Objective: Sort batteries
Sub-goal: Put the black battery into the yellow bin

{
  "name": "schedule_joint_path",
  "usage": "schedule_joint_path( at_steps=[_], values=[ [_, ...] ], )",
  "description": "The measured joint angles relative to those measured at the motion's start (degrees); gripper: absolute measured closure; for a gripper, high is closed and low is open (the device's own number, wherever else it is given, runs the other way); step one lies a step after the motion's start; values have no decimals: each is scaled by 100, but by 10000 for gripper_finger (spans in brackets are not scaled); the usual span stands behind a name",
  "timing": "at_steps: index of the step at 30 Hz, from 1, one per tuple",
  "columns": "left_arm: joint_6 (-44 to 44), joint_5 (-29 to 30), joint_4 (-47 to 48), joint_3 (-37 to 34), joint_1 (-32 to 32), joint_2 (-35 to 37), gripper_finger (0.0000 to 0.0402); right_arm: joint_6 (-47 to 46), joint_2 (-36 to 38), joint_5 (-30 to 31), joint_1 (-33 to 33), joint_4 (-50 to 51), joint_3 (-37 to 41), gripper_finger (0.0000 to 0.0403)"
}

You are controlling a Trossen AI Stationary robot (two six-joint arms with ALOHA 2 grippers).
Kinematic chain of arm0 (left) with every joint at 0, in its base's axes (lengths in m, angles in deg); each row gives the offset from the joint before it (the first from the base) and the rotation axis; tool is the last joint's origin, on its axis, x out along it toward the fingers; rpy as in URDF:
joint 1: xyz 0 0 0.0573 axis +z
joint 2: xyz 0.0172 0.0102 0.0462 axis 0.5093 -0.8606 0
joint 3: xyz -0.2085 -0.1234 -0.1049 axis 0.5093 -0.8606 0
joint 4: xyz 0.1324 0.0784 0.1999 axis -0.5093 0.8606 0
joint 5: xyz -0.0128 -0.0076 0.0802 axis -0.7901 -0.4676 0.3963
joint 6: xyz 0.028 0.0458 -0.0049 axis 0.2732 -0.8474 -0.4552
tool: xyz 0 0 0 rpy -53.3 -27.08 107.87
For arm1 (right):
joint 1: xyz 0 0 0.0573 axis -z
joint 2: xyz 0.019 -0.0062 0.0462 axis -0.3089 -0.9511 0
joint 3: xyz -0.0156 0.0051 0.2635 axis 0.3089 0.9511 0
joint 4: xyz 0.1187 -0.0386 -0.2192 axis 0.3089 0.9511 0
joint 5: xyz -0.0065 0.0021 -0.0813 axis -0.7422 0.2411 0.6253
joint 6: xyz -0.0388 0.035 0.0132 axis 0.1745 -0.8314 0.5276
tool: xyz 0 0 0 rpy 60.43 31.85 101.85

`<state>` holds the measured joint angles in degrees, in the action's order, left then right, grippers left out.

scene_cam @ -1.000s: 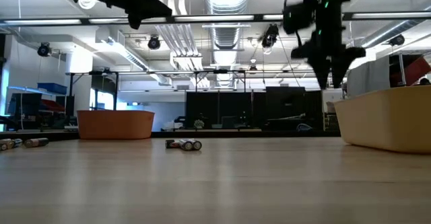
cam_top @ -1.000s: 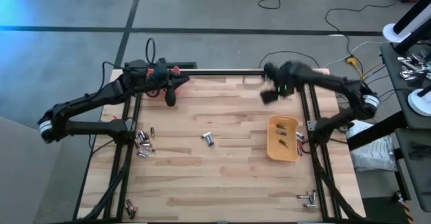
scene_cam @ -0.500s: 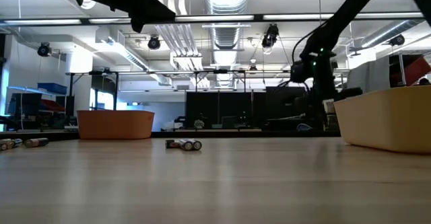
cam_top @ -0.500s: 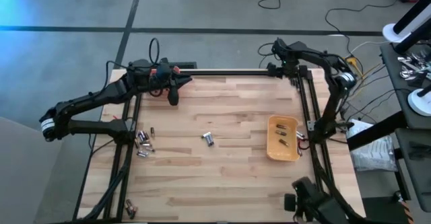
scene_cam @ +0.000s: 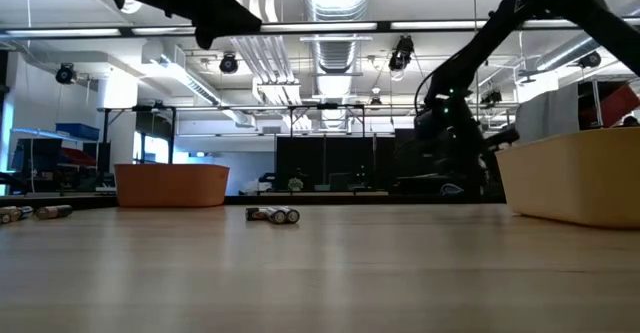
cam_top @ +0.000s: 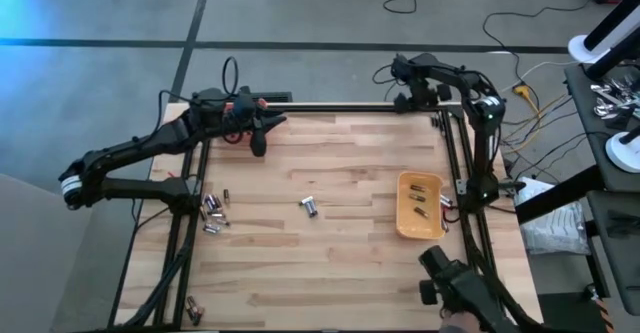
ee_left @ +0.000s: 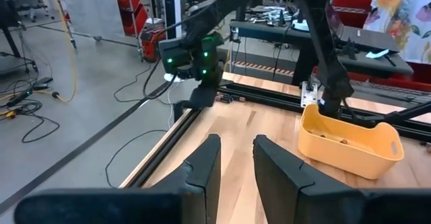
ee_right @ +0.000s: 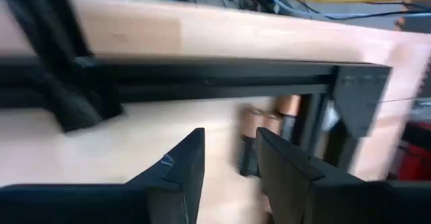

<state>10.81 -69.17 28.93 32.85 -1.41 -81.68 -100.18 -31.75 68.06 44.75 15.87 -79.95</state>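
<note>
Two arms hang over a wooden table (cam_top: pixel 330 263), neither holding anything. The left gripper (cam_top: pixel 256 143) hovers above the far left part of the table, its fingers (ee_left: pixel 204 167) parted by a narrow gap with only bare wood showing between them. The right gripper (ee_left: pixel 202 96) points down at the black rail along the far edge, near the far right corner; its fingers (ee_right: pixel 185 170) also stand a little apart and empty.

Most of the batteries lie loose on the wood. A cluster (cam_top: pixel 212 213) sits by the left edge, a pair (cam_top: pixel 310 206) lies touching near the middle, and a few more (cam_top: pixel 192 308) rest at the near left corner. Several small ones (cam_top: pixel 421 208) lie inside the yellow bin (cam_top: pixel 401 218) on the right side. The right wrist view shows blurred copper-topped batteries (ee_right: pixel 259 126) just beside a black frame post. An orange bin (scene_cam: pixel 170 185) stands far off to the left in the low view. A dark shape (cam_top: pixel 465 293) covers the near right corner; I cannot tell what it is.
</note>
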Motion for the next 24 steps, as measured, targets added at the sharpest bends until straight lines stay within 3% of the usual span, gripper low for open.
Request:
schedule_joint_path(
  at_steps=[9,17,24],
  values=[
    [0,97,48,0,4,-132,331,1290,-750,87,92,1157,-712,251],
    [2,95,59,0,4,-127,331,1841,-1034,290,157,1303,-758,237],
    [-2,95,313,0,4,-125,331,2531,-1057,-10,151,1347,-755,248]
  ],
)
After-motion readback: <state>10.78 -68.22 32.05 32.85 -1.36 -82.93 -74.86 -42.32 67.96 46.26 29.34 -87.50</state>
